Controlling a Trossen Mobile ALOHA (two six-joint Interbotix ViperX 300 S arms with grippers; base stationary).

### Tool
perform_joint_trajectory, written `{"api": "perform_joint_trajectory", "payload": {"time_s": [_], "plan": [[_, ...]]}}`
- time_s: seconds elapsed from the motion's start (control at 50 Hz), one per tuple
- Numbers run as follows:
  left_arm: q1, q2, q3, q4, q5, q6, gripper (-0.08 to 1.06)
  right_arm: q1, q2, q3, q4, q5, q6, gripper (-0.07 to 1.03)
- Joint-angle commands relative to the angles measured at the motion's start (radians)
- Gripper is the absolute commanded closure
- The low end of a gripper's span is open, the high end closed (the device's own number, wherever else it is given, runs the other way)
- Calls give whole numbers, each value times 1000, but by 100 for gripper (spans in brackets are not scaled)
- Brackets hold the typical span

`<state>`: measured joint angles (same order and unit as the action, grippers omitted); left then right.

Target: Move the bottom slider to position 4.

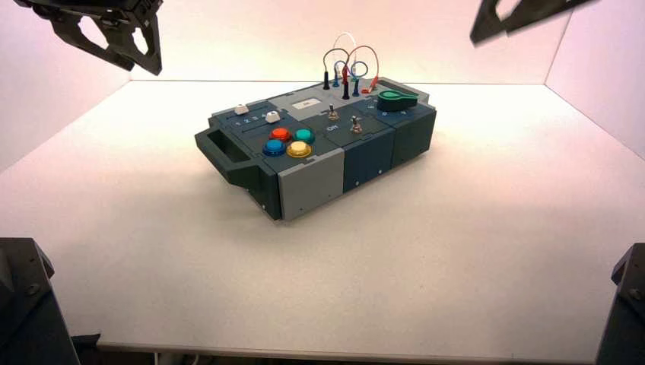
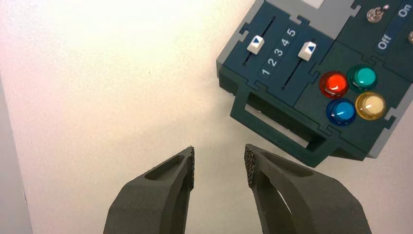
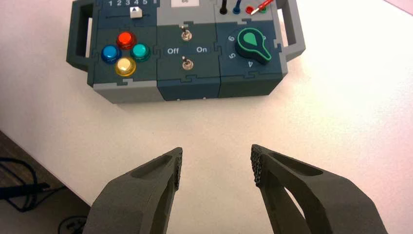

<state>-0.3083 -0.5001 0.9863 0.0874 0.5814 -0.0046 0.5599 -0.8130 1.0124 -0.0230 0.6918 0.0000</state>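
The box (image 1: pixel 312 179) stands turned in the middle of the table. The bottom slider (image 1: pixel 272 116) is the white knob nearest the coloured buttons. It also shows in the left wrist view (image 2: pixel 307 50) and the right wrist view (image 3: pixel 136 13). A printed row 1 to 5 runs beside it, and the knob sits level with numeral 4 (image 3: pixel 137 3), also seen in the left wrist view (image 2: pixel 285 42). The matching second slider (image 2: pixel 255 44) sits lower on the row. My left gripper (image 2: pixel 219 163) is open and empty, high at the back left (image 1: pixel 141 46). My right gripper (image 3: pixel 216 163) is open and empty, high at the back right (image 1: pixel 494 23).
Red, teal, blue and yellow buttons (image 1: pixel 289 141) sit near the box's handle (image 1: pixel 224 152). Two toggle switches (image 3: pixel 185 34) marked Off and On, a green knob (image 1: pixel 397 98) and looped wires (image 1: pixel 346 65) fill the rest of the box. White walls stand behind and to the right.
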Motion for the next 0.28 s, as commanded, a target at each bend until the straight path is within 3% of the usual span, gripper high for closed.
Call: {"api": "perform_joint_trajectory", "payload": {"time_s": [0.02, 0.28], "plan": [[-17, 5, -23, 5, 2, 2, 42, -3, -32, -11, 6, -32, 3, 23], [-28, 23, -31, 5, 12, 3, 42, -5, -43, 2, 6, -41, 6, 26]]}}
